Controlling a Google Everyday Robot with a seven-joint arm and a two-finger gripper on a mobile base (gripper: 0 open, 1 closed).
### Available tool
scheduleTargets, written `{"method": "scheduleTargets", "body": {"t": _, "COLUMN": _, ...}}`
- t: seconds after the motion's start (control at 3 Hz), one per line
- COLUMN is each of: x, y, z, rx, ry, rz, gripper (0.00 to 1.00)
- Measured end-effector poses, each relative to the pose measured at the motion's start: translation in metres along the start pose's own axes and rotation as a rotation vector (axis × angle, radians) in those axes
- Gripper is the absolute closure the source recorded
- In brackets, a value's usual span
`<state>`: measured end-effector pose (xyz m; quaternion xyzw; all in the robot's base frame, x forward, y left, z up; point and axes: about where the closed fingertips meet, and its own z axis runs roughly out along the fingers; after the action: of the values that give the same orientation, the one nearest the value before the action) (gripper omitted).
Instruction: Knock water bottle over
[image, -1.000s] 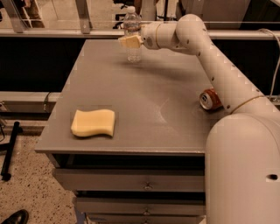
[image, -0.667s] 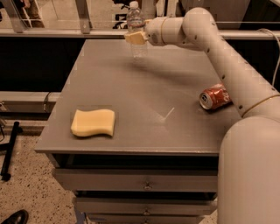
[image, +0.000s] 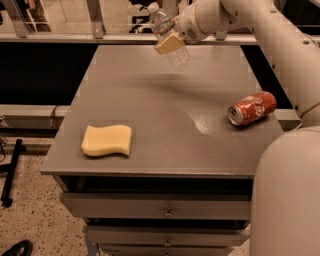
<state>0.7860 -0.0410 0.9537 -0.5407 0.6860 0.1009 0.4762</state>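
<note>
The water bottle (image: 161, 21) is clear and ribbed with a white cap. It is at the far middle of the grey table (image: 150, 110), tilted with its cap up and to the left and its base low and to the right. My gripper (image: 169, 43) reaches in from the right. Its tan fingers (image: 170, 45) are closed around the bottle's middle. The bottle's base looks slightly above the tabletop, with a faint shadow below it.
A red soda can (image: 251, 107) lies on its side near the table's right edge. A yellow sponge (image: 106, 140) lies at the front left. Drawers (image: 165, 212) are under the tabletop. A metal railing (image: 95, 20) runs behind the table. My arm spans the right side.
The bottle stood upright in my gripper at the table's far edge; now it is tilted, cap to the left, and has shifted slightly right with the gripper.
</note>
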Motion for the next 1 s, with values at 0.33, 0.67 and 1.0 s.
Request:
{"method": "scheduleTargets", "body": {"t": 0.33, "x": 0.021, "y": 0.015, "z": -0.011, "rx": -0.077, "ry": 0.146, "rz": -0.059, "gripper": 1.0}}
{"method": "scheduleTargets", "body": {"t": 0.67, "x": 0.036, "y": 0.031, "z": -0.01, "rx": -0.175, "ry": 0.25, "rz": -0.11, "gripper": 1.0}}
{"method": "scheduleTargets", "body": {"t": 1.0, "x": 0.047, "y": 0.053, "z": 0.002, "rx": -0.315, "ry": 0.335, "rz": -0.172, "gripper": 0.98}}
